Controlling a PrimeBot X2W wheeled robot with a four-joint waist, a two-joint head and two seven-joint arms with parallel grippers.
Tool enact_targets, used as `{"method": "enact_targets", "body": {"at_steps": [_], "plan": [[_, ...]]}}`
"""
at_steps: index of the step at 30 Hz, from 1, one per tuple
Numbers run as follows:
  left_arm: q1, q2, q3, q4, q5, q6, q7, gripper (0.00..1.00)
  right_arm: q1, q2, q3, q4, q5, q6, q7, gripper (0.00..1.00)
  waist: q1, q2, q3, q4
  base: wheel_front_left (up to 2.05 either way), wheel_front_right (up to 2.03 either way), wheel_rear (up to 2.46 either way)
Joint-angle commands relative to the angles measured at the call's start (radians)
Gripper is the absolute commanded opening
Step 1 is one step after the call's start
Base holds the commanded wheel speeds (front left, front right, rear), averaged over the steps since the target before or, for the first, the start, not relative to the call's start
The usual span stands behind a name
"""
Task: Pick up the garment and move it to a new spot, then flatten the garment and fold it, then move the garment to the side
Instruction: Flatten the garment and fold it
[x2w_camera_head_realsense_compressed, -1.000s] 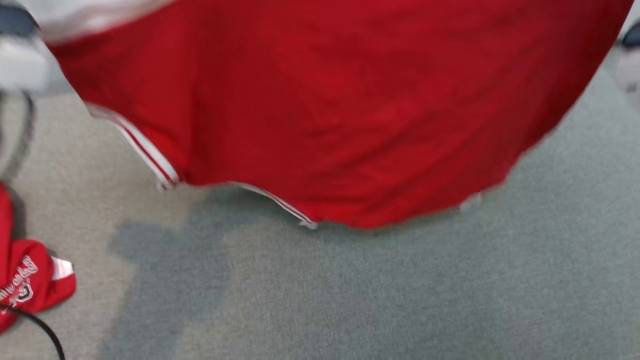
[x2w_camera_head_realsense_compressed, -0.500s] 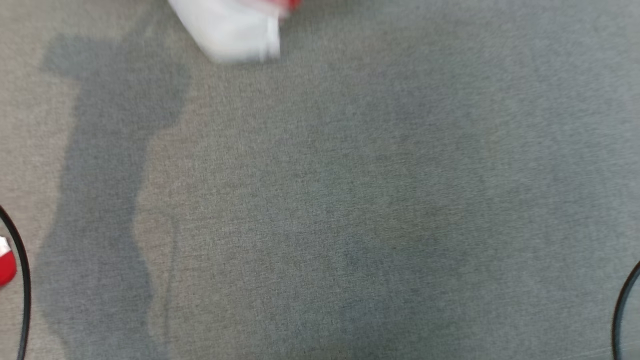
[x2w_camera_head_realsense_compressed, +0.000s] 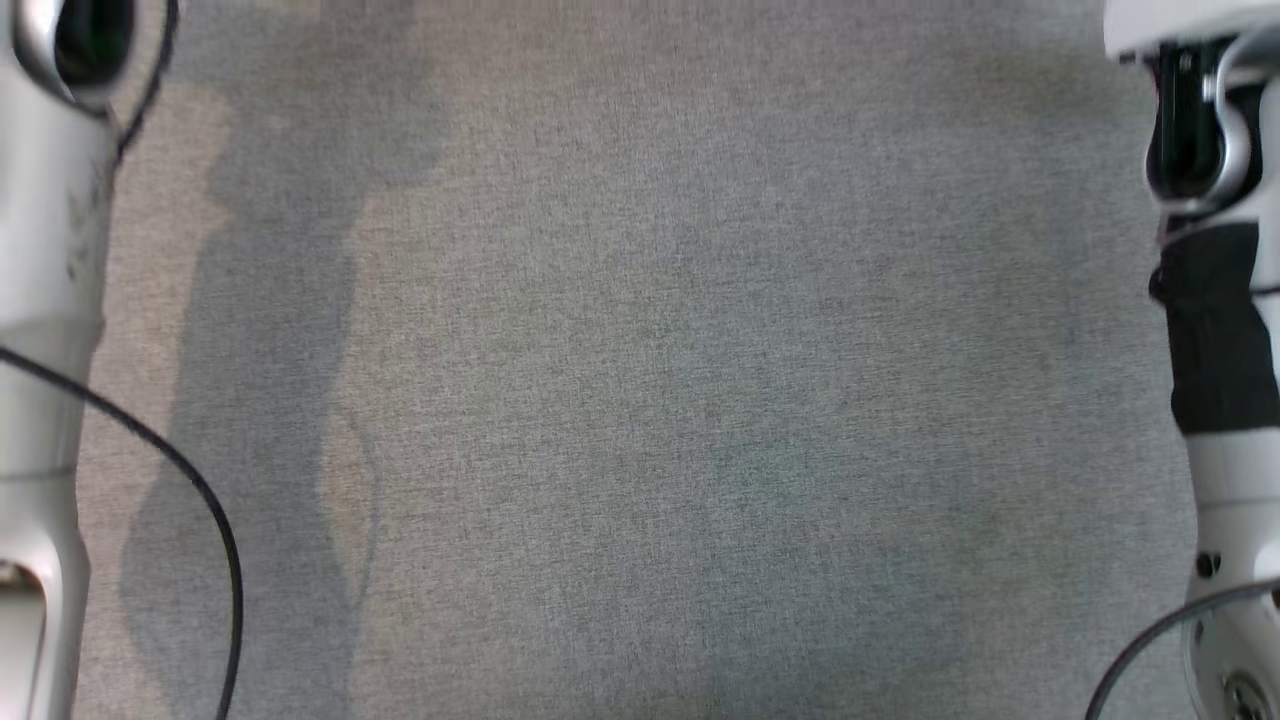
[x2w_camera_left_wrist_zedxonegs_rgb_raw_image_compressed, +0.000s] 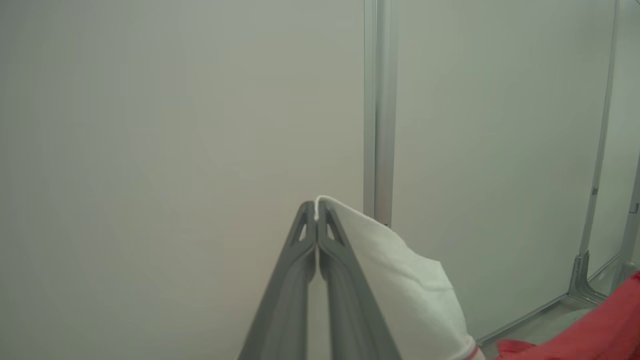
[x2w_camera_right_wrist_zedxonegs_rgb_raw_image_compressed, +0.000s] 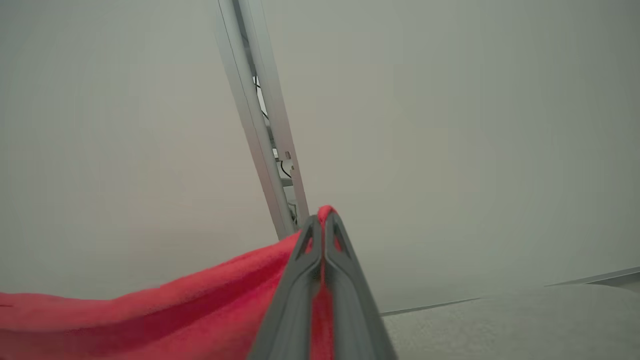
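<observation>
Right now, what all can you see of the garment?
The garment is soft red cloth with a white part that has a thin red stripe near its hem. It is held up between two grips: the right gripper is shut on a red edge, and the left gripper is shut on the white part's corner. The red cloth sags away from the right grip. Its full shape is hidden.

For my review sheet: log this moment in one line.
left pincer: shut on white part of red-and-white fabric garment | right pincer: shut on its red edge
</observation>
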Motion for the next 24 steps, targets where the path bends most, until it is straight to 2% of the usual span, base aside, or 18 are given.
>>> {"method": "enact_targets", "body": {"at_steps": [1,4,11,16,24], "plan": [[0.022,0.011,-0.001,-0.011,0.003,-0.001,-0.004,0.0,0.02,-0.013,-0.002,-0.007,0.011,0.0,-0.005,0.0,0.0,0.0,-0.016,0.0,0.0,0.0,0.0],[0.105,0.027,-0.019,-0.029,-0.008,-0.001,-0.003,0.0,0.089,-0.025,0.018,-0.022,0.036,0.0,-0.005,0.0,0.0,0.0,-0.047,0.0,0.0,0.0,0.0],[0.247,0.133,-0.23,-0.075,-0.003,-0.001,-0.003,0.0,0.212,-0.084,0.106,-0.009,0.09,0.0,-0.003,0.0,0.0,0.0,-0.118,0.005,0.0,0.0,0.0],[0.324,0.188,-0.37,-0.039,-0.026,-0.001,-0.003,0.0,0.285,-0.133,0.172,0.022,0.116,0.0,-0.003,0.0,0.0,0.0,-0.177,0.011,0.0,0.0,0.0],[0.421,0.226,-0.561,-0.024,-0.086,-0.001,-0.003,0.0,0.382,-0.217,0.355,0.113,0.087,0.0,-0.003,0.0,0.0,0.0,-0.265,0.025,0.0,0.0,0.0]]}}
